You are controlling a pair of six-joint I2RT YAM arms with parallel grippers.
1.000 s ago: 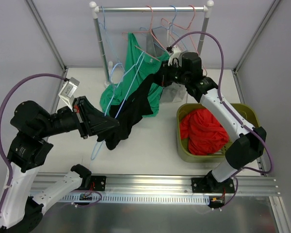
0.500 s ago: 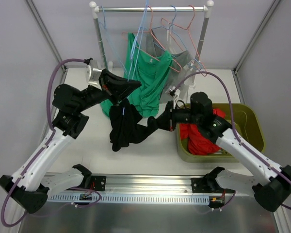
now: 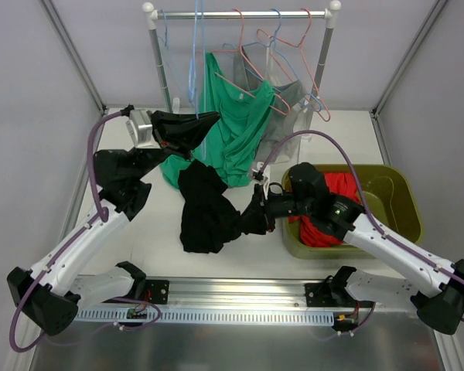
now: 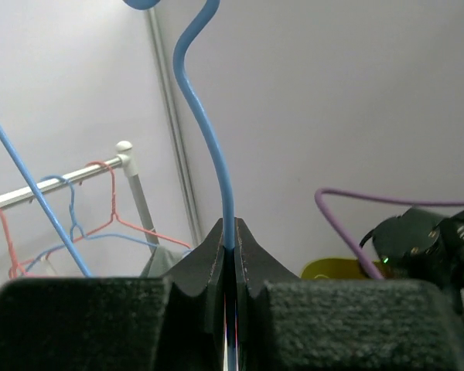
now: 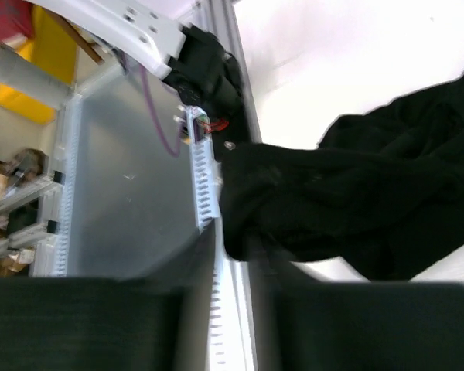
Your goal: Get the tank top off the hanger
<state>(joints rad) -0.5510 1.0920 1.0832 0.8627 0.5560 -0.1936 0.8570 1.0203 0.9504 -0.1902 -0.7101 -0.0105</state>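
Note:
The black tank top (image 3: pixel 201 209) lies bunched on the white table, off the hanger. My right gripper (image 3: pixel 257 218) is letting go of its right edge, just left of the bin. In the right wrist view the black cloth (image 5: pixel 371 193) hangs from my blurred gripper (image 5: pixel 246 255). My left gripper (image 3: pixel 205 124) is shut on the thin blue hanger (image 3: pixel 195 62) and holds it upright in front of the rack, above the table. In the left wrist view my gripper (image 4: pixel 230 228) pinches the blue wire (image 4: pixel 209 139); its hook runs out of the top of the view.
A clothes rack (image 3: pixel 247 14) at the back carries a green tank top (image 3: pixel 232 131), a grey garment (image 3: pixel 282 100) and pink and blue hangers. An olive bin (image 3: pixel 394 182) with red cloth (image 3: pixel 325 209) stands at the right. The arm rail runs along the near edge.
The black top has come off the blue hanger. My left gripper has lifted the bare hanger up toward the rack; my right gripper has drawn the top down and nearer onto the table.

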